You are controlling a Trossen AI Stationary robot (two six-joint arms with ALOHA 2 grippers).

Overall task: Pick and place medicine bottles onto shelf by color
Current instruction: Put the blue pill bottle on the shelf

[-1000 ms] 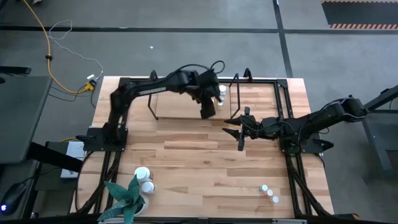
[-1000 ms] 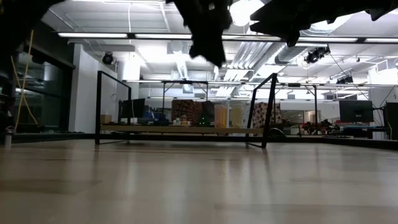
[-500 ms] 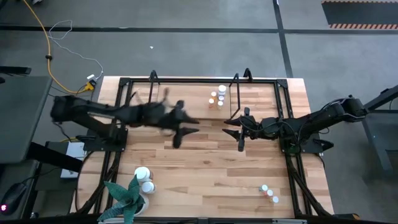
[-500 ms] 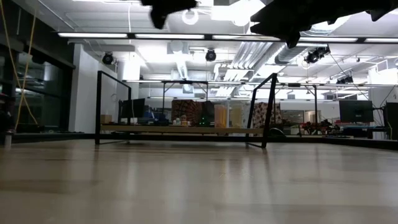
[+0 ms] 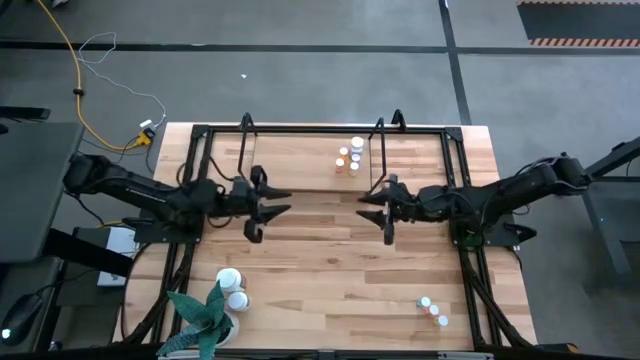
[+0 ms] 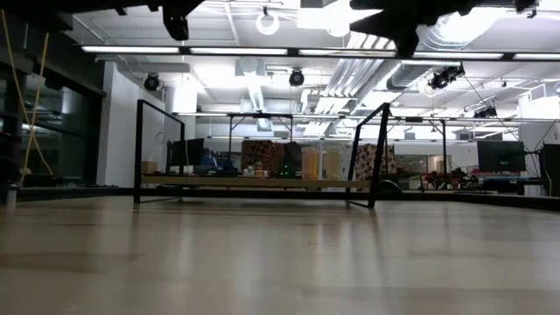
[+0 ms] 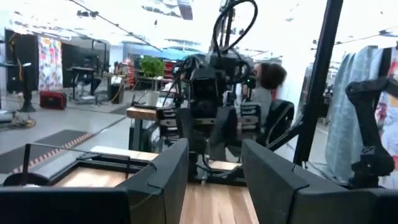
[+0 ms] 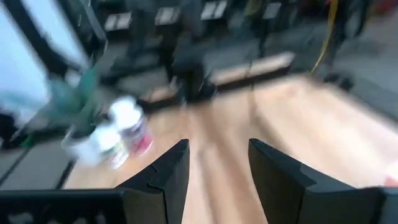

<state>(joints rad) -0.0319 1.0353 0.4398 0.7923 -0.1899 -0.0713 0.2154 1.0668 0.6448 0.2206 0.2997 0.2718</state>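
Several small medicine bottles (image 5: 350, 156) with white tops, some with orange bodies, stand on the shelf (image 5: 300, 160), near the right end of its light-wood board at the table's far side. Two larger white bottles (image 5: 232, 288) stand at the near left beside a green plant (image 5: 200, 315); they also show in the right wrist view (image 8: 124, 134). Three tiny bottles (image 5: 432, 310) stand at the near right. My left gripper (image 5: 272, 203) (image 7: 214, 155) hovers open and empty at mid-left, pointing level toward my right gripper (image 5: 368, 205) (image 8: 217, 155), which is also open and empty.
The shelf's black tube hoops (image 6: 376, 153) rise at both ends of its board. A black frame (image 5: 455, 180) runs along the table's sides. In the left wrist view the right arm (image 7: 211, 93) faces me, with a person (image 7: 270, 78) behind it. Bare wood (image 5: 330, 260) lies between the grippers.
My left gripper has drawn back from the bottles on the shelf toward the table's left edge and a little nearer, tipping from pointing down to roughly level. The bottles stay standing on the shelf. My right gripper has kept its place.
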